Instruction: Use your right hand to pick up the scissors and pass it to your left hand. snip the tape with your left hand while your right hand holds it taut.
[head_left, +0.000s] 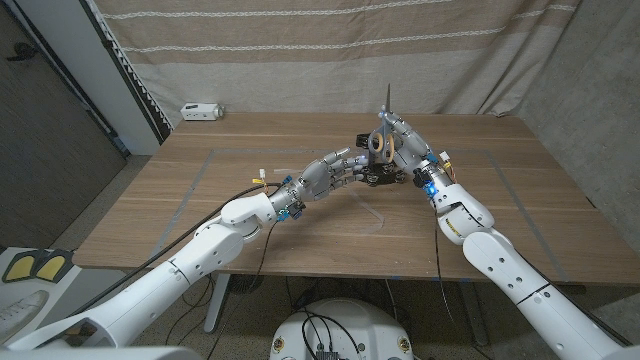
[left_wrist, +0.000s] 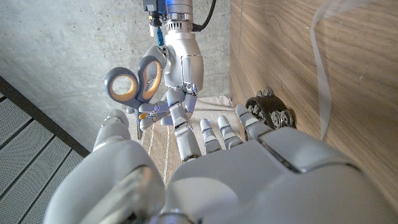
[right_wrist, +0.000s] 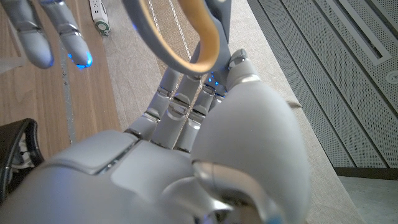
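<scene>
Both white arms are seen entering from the bottom corners of the head view, meeting just above the middle of the frame. The right hand is raised over the wooden desk, and the scissors are held in it with the blades pointing straight up and the grey, yellow-lined handle loops below. In the left wrist view the scissors are shown at upper left, gripped by the fingers of the right hand just below the loops. The left hand is stretched toward them, its fingers apart and nothing held; the fingertips are just beside the right hand, and whether they touch it cannot be told. A black tambourine stands on the desk beneath the two hands, and a clear strip of tape lies on the wood beside it. A small white device sits at the desk's far edge, upper left, before a grey curtain.
</scene>
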